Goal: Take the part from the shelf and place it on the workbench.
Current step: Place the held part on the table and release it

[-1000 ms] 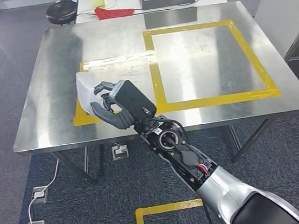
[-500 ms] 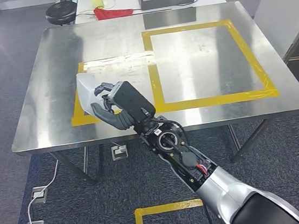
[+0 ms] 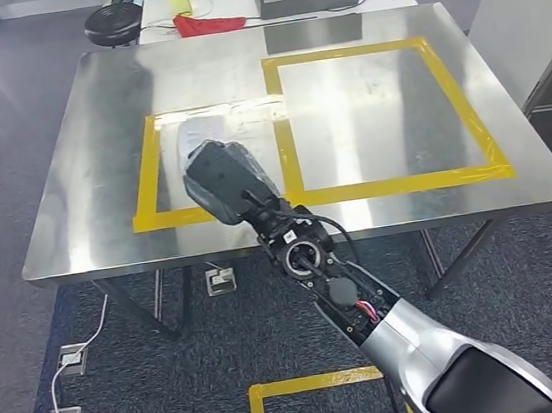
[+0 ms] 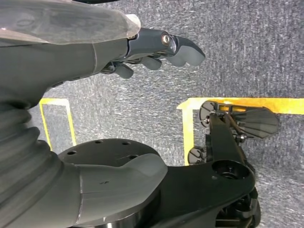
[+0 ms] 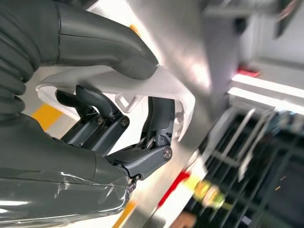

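Gripping white part (image 3: pixel 190 136) between thumb and fingers of right hand (image 3: pixel 220 178) above steel workbench (image 3: pixel 89 139), inside smaller yellow tape square (image 3: pixel 146 172); left hand (image 4: pixel 157 47) empty, fingers apart.

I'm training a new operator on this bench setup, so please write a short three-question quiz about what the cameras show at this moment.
1. True or false: the right robot hand holds the white part.
2. Over which marked area of the metal table is that robot hand? A) the small yellow tape square B) the large yellow tape square C) the yellow square on the floor
3. Fill in: the left robot hand hangs over grey ____.

Key: 1 true; 2 A; 3 carpet.
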Robot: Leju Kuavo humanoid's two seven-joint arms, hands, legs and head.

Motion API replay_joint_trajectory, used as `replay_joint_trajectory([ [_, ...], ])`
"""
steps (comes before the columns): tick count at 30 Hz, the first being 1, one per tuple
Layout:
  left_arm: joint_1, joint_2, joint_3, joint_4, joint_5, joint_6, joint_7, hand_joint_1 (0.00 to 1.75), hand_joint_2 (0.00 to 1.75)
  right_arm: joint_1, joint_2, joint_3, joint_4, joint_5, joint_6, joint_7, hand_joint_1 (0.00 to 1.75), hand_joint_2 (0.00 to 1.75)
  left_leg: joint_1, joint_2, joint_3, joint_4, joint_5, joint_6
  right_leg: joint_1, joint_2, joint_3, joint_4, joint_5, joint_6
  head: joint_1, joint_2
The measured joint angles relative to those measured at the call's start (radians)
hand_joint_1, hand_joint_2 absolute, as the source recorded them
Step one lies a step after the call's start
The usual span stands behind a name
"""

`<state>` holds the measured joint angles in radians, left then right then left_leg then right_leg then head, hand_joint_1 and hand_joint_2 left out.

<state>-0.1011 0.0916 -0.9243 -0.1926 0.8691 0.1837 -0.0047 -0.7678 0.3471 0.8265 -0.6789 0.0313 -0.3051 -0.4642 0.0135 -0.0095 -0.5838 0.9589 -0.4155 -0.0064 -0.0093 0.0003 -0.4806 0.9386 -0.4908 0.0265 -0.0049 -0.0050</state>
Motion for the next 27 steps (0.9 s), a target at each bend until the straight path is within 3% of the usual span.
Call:
replay_joint_trajectory([
  [14, -0.002, -0.009, -0.01, 0.0, -0.001, -0.012, -0.002, 0.0, 1.75, -0.103, 0.004, 0.177, 0.066, 0.102, -0.063, 0.243, 1.75, 1.75, 0.0, 0.0, 0.0, 0.0, 0.0, 0.0, 0.0, 0.0, -0.001, 0.001, 0.0, 0.0, 0.0, 0.0],
  [21, -0.005, -0.013, -0.018, 0.0, -0.003, -0.014, -0.004, 0.0, 1.75, -0.124, 0.005, 0.253, 0.076, 0.065, -0.073, 0.243, 1.75, 1.75, 0.0, 0.0, 0.0, 0.0, 0.0, -0.001, 0.0, 0.0, -0.001, 0.001, 0.0, 0.0, -0.001, 0.0],
  [27, -0.012, -0.014, -0.02, 0.0, -0.003, -0.014, -0.005, 0.0, 1.75, -0.128, 0.005, 0.27, 0.077, -0.105, -0.044, 0.138, 1.75, 1.75, 0.0, 0.0, 0.0, 0.0, 0.0, -0.001, 0.0, 0.0, -0.001, 0.001, 0.0, 0.0, -0.001, 0.0],
])
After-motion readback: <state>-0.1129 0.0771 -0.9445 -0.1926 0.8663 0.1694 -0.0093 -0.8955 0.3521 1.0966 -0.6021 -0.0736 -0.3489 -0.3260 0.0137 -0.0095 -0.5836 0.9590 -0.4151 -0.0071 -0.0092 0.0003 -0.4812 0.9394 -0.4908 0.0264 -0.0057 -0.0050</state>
